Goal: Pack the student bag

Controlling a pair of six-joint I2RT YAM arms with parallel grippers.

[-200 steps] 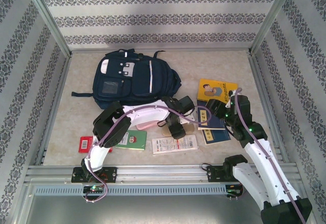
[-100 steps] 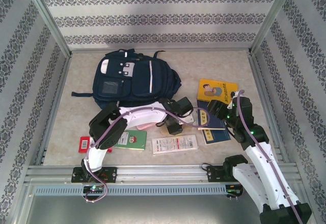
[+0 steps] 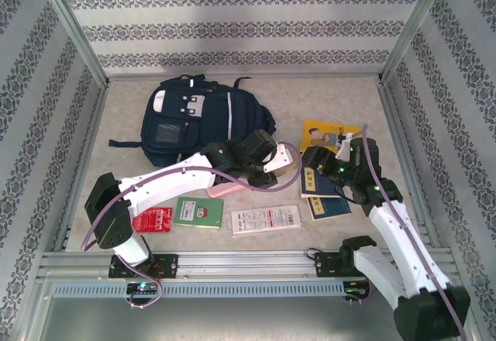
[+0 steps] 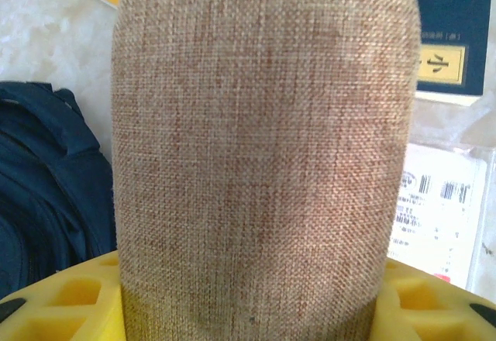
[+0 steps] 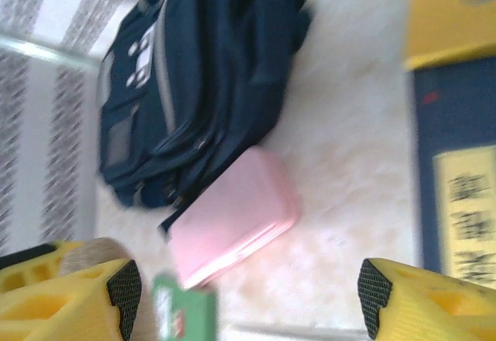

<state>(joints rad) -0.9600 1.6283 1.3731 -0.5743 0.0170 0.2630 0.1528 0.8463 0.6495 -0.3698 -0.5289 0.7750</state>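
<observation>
Top view: the student bag lies just beyond my left jaws and well left of my right jaws. Left wrist: my left jaws clamp a tan woven case, with the bag at their left. Right wrist: my right jaws stand apart, with the bag and a pink case ahead-left.

Near edge of the pale table, left to right: red card, green booklet, white labelled packet. Behind them: pink case, yellow-labelled navy book, yellow book. Close-up: tan woven pouch.
</observation>
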